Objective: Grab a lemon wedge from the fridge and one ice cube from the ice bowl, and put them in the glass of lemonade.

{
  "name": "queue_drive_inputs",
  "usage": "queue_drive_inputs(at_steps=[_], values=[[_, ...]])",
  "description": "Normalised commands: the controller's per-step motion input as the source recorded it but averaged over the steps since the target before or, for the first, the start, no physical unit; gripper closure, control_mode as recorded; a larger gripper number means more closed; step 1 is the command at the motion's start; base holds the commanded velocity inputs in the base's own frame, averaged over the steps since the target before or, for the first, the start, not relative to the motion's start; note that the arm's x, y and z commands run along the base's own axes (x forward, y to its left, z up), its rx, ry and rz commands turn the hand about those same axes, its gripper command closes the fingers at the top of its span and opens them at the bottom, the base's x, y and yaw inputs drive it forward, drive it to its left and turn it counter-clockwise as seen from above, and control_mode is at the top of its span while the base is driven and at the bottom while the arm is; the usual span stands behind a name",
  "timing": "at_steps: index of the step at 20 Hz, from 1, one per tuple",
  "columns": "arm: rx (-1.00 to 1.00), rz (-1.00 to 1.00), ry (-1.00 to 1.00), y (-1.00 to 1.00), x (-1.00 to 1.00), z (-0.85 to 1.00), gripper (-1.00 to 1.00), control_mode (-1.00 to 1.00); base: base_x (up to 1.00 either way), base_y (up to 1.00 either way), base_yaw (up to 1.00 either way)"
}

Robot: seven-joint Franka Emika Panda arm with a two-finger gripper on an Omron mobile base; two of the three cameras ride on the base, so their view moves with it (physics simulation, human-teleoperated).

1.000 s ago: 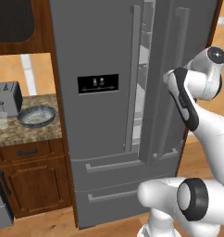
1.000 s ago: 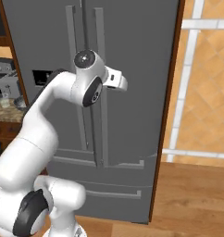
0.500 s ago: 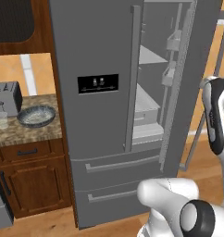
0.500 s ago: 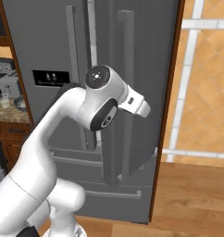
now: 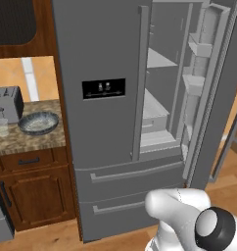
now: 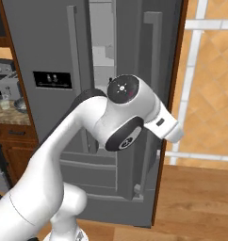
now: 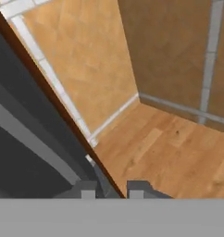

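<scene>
Kitchen: wood-plank floor [image 7: 178,148], tan tiled walls, dark wood cabinet [image 5: 32,196] under a speckled stone bench [image 5: 27,139]. No legible writing; the black dispenser panel [image 5: 104,88] carries only tiny white marks.

Fridge [image 5: 106,122]: tall grey steel, right door swung wide, pale shelves and door bins exposed; lemon wedge not discernible inside.

Toaster [image 5: 7,104]: silver, at the bench's rear.

Ice bowl [image 5: 38,122]: blue-grey, just right of the toaster.

Glass of lemonade [image 5: 1,126]: small, before the toaster.

Tool [image 7: 111,190]: tips slightly parted, at the door's handle; grip cannot be told.
</scene>
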Motion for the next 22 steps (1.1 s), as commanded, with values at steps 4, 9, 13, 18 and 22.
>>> queue_drive_inputs(at_steps=[4, 9, 13, 18, 22], values=[[0.0, 0.0, -0.05, 0.05, -0.9, 0.93, -1.0, -1.0, 0.0, 0.0, 0.0], [-0.14, 0.01, -0.07, 0.83, -0.58, 0.94, -1.0, -1.0, 0.0, 0.0, 0.0], [-0.33, 0.0, 0.0, 1.0, 0.28, 0.45, -1.0, -1.0, 0.0, 0.0, 0.0], [-0.42, 0.0, 0.07, 1.0, 1.0, -0.2, -1.0, -1.0, 0.0, 0.0, 0.0], [-0.18, 0.0, 0.07, 1.0, 1.0, -0.82, -1.0, -1.0, 0.0, 0.0, 0.0]])
